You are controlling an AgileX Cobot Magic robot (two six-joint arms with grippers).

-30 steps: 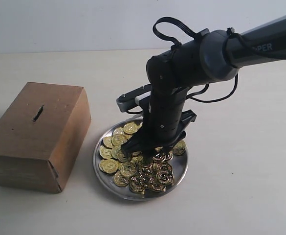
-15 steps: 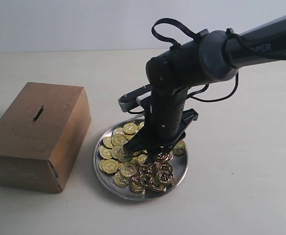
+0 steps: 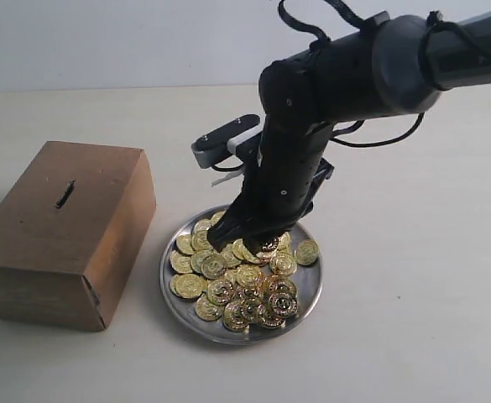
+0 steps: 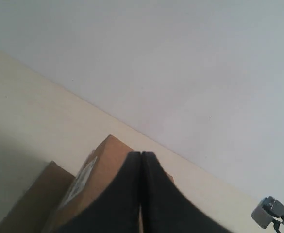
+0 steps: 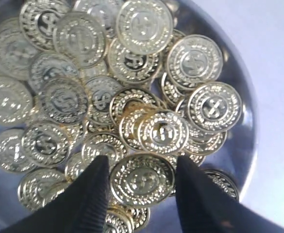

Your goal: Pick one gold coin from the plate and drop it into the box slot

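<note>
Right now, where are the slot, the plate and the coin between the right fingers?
slot [image 3: 65, 194]: exterior view, middle of the slit.
plate [image 3: 309, 290]: exterior view, bare metal near rim.
coin [image 5: 142, 179]: right wrist view, centre of its face.

Plate [image 5: 247, 150] rim cropped, box [image 4: 103, 162] — likely — mostly hidden

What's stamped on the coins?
Coins: dollar sign inside a leafy ring, gold. Best in right wrist view.
</note>
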